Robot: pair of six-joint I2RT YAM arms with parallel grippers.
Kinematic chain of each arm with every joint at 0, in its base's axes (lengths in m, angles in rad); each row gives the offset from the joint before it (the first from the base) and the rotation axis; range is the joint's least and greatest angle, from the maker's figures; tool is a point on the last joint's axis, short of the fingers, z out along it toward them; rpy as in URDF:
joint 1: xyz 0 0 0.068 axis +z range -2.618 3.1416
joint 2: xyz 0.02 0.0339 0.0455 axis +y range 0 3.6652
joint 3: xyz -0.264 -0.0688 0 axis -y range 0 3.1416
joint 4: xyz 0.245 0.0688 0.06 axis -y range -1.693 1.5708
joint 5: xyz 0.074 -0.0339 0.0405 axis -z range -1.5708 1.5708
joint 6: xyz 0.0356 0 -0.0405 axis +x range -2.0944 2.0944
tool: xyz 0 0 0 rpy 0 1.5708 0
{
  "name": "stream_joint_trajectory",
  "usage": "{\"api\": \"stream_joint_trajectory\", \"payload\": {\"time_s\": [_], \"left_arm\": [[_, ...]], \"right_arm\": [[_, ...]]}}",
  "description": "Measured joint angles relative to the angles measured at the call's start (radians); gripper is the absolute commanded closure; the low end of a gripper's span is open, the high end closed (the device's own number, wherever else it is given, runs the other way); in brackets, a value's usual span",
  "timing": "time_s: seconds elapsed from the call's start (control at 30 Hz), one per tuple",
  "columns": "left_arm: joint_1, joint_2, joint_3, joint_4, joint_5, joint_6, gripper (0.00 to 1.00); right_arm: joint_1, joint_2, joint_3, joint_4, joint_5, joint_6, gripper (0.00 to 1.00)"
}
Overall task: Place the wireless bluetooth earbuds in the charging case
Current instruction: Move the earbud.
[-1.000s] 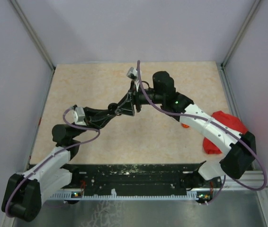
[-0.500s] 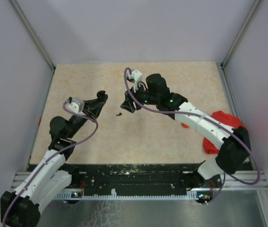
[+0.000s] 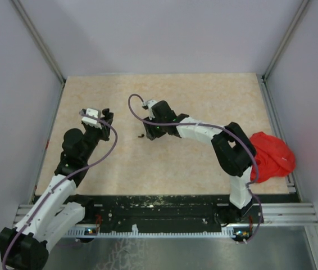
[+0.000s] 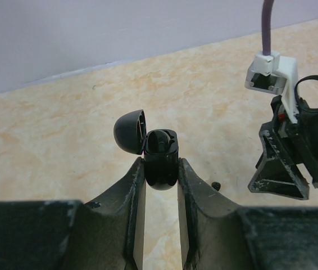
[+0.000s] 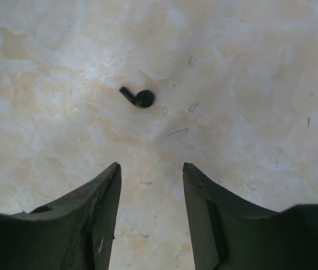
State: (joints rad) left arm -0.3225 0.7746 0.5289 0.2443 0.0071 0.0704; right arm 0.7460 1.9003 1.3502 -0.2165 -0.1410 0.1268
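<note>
My left gripper [image 3: 107, 116] is shut on a black charging case [image 4: 162, 163] and holds it upright above the table. Its round lid [image 4: 130, 130] hangs open to the left, and one dark earbud [image 4: 162, 142] seems to sit inside. A tiny black earbud [image 3: 141, 135] lies loose on the table; it also shows in the right wrist view [image 5: 139, 98] and the left wrist view [image 4: 216, 185]. My right gripper [image 3: 150, 131] is open and empty, pointing down just right of that earbud, which lies ahead of its fingertips [image 5: 114, 169].
A big red cloth lump [image 3: 271, 155] lies at the right edge of the table beside the right arm. Grey walls close in the beige table [image 3: 204, 101] on three sides. The right wrist's purple cable [image 3: 133, 107] loops between the two grippers.
My left gripper has pulled back to the left with the case. My right gripper has moved left and lower, over the black earbud on the table, which did not show a second ago.
</note>
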Motion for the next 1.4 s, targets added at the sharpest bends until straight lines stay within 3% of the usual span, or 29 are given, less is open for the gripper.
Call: {"api": "stream_joint_trajectory", "payload": {"time_s": [0.47,0.67,1.07,1.4], "left_arm": [[0.005,-0.027,0.0,-0.014,-0.015,0.013,0.99],[0.005,-0.03,0.0,-0.014,-0.011,0.013,0.99],[0.005,-0.032,0.0,-0.014,-0.005,0.013,0.99],[0.005,-0.032,0.0,-0.013,-0.003,0.013,0.99]], "right_arm": [[0.05,0.23,0.146,0.077,0.168,0.103,0.52],[0.062,0.269,0.179,0.097,0.213,0.113,0.56],[0.071,0.274,0.177,0.098,0.246,0.077,0.66],[0.079,0.117,-0.003,-0.019,0.31,-0.037,0.69]]}}
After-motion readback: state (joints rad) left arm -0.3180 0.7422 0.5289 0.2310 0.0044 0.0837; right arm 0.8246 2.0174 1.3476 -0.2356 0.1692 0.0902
